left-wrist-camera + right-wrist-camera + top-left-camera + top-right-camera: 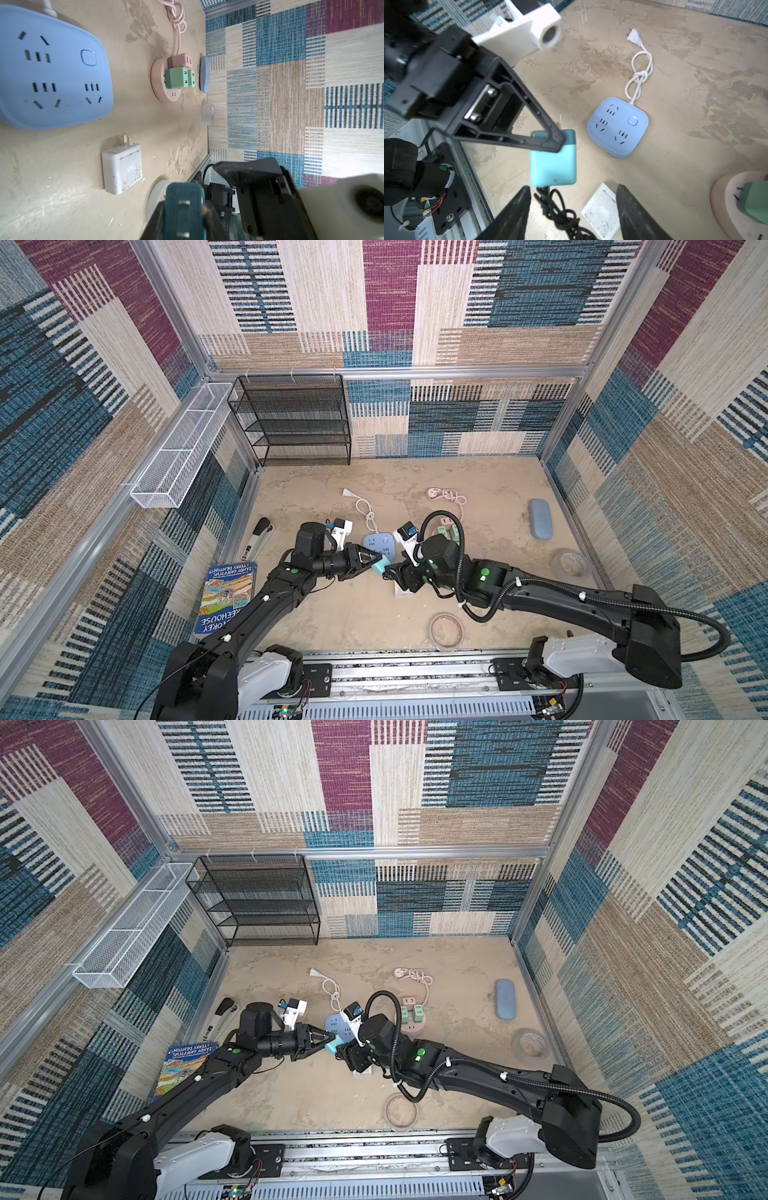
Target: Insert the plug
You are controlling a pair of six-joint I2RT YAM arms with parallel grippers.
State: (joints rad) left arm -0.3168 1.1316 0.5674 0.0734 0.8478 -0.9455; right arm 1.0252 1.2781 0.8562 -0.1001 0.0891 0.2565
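The left gripper (556, 141) is clamped on the teal plug (553, 166), pinching its darker end. The left wrist view shows two metal prongs on that dark face. The plug hangs above the table (353, 614), near the front edge of the blue power strip (617, 126) but apart from it.

The right gripper (573, 187) has its jaws spread wide, with the plug's paler end just ahead of the gap. Whether either finger touches the plug cannot be told.

A white adapter (121, 168) lies flat on the table below the two grippers, just beside the blue strip's near edge. The strip's white cord (640, 72) runs in a knotted loop towards the back wall. The strip's socket face is uncovered. To its right stands a round pink power strip (161, 83) carrying green and pink blocks — close to the right arm's wrist in both top views.

The bare table stretches from the grippers to the front rail, broken only by a tape roll (446, 630). A book (226, 597) lies against the left edge.
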